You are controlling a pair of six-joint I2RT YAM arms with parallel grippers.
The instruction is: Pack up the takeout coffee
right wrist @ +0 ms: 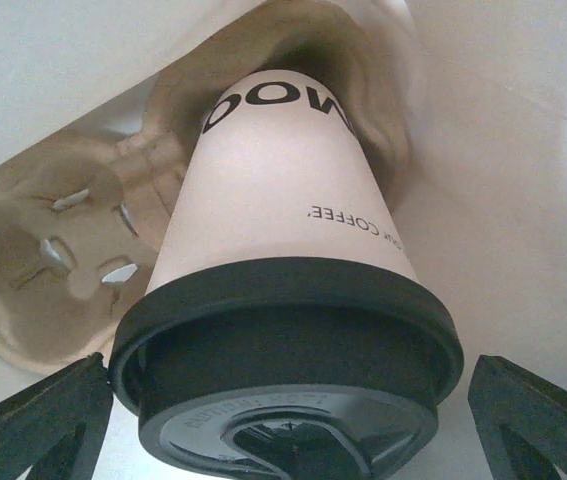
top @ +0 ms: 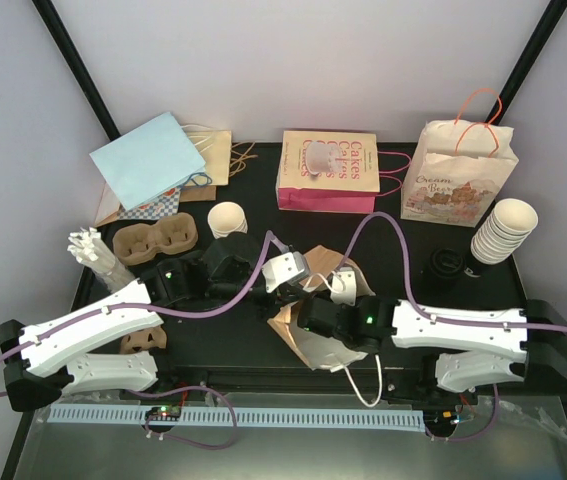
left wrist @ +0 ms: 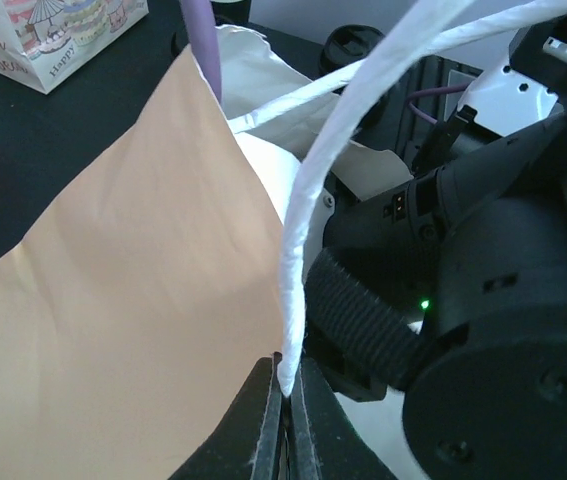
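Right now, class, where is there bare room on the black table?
Bare table lies between the pink Cakes paper bag, the round black plastic lid and the right arm. Crowded: back-left, around the light-blue paper bag and brown pulp carrier.

"COFFEE" on cup; "Cakes" on bag

Inside the paper bag room is tight. The cup fills the middle, and its black lid sits between the spread right fingers with only slivers of gap either side. The pulp carrier blocks one flank, and the bag wall closes in on the other and behind.

At the bag's mouth the white handle, pinched by the left fingers, crosses the way. The right arm crowds beside it, and a purple cable rises by the bag's edge.

Bare desk lies before the pink bag.
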